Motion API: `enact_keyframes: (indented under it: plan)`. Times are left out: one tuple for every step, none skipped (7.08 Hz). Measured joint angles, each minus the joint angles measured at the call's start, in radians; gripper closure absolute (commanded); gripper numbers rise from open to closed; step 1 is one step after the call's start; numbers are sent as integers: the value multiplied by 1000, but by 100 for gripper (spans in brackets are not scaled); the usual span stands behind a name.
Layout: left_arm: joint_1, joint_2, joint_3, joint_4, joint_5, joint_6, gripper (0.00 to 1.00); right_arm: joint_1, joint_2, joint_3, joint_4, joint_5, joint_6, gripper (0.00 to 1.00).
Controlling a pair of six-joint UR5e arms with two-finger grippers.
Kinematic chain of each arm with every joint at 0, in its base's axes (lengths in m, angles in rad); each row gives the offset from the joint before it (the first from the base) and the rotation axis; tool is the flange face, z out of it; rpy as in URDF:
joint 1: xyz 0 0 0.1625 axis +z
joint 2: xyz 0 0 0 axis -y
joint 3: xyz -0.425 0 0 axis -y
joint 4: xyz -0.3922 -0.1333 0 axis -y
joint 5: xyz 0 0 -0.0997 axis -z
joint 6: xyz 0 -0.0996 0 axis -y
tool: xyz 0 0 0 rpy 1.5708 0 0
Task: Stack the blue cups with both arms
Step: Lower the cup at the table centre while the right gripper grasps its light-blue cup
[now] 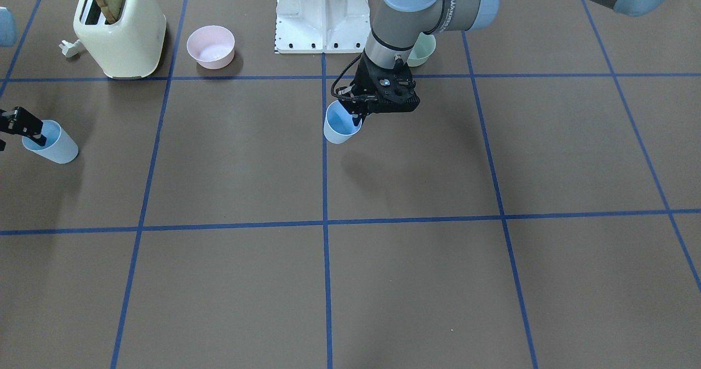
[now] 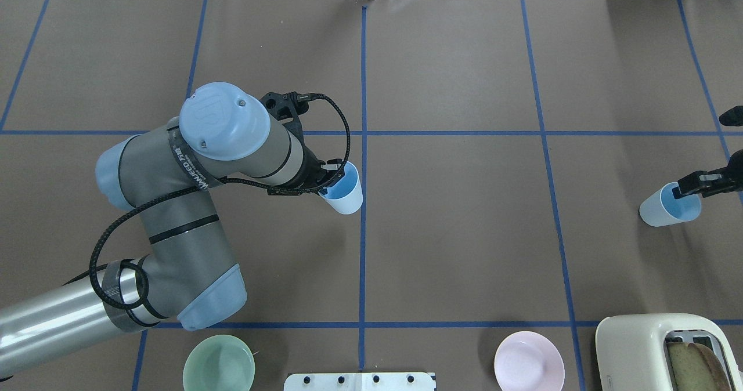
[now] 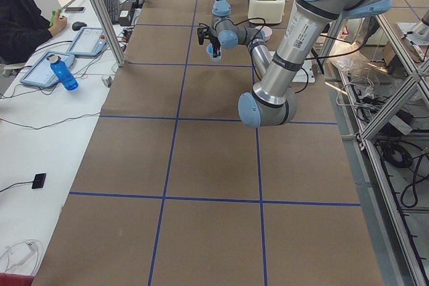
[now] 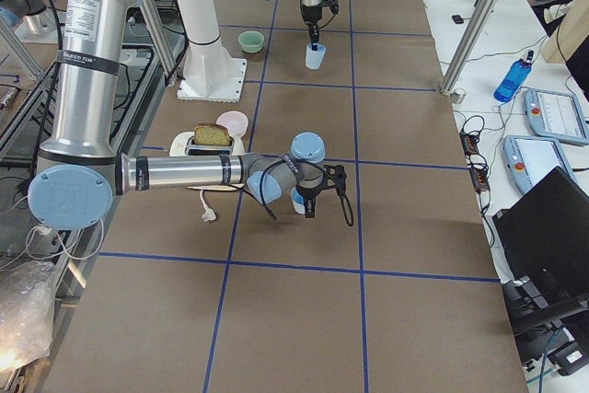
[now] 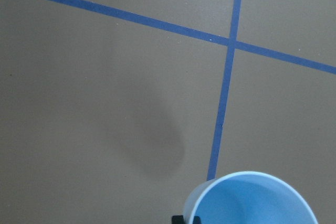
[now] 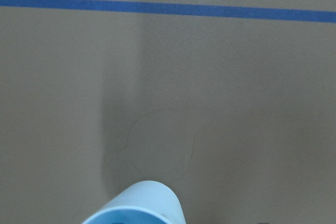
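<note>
Landmark: white pedestal (image 1: 323, 16) at the robot's edge of the desk (image 1: 416, 281).
Left arm (image 1: 432, 2): reaches out past the pedestal to a spot just in front of it, wrist pointing down.
Left jaws: closed narrowly on the rim of the centre blue cup (image 1: 342, 122), one finger inside the cup and one outside.
Centre blue cup: mouth up and slightly tilted, held off the desk with its shadow below, just in front of the pedestal and beside the centre blue line.
Right arm (image 4: 184, 172): stretched low, well off to the pedestal's right.
Right jaws: still wide open, closing on the wall of the far blue cup (image 1: 52, 142), one finger dipping into its mouth.
Far blue cup: upright, well apart from the pedestal on the robot's right; whether its base touches the desk cannot be told.
Toaster (image 1: 120, 29): cream, a bread slice in its slot, to the right of the pedestal.
Pink bowl (image 1: 211, 46): between the toaster and the pedestal.
Green bowl (image 1: 424, 48): just left of the pedestal, partly hidden by the left arm.
</note>
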Motion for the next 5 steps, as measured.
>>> enact_keyframes:
  plan:
    - [0, -1, 0, 0, 0, 0, 100, -4, 1, 1, 1, -3, 11, 100]
    - [0, -2, 1, -1, 0, 0, 100, -7, 3, 1, 3, -3, 26, 100]
    - [0, -7, 6, -1, 0, 0, 100, -10, 12, 2, 6, -3, 41, 100]
    - [3, -17, 18, -1, 6, -5, 100, -10, 29, 4, 7, -2, 57, 100]
    - [14, -27, 34, -1, 26, -12, 100, -10, 52, 7, 5, 2, 69, 100]
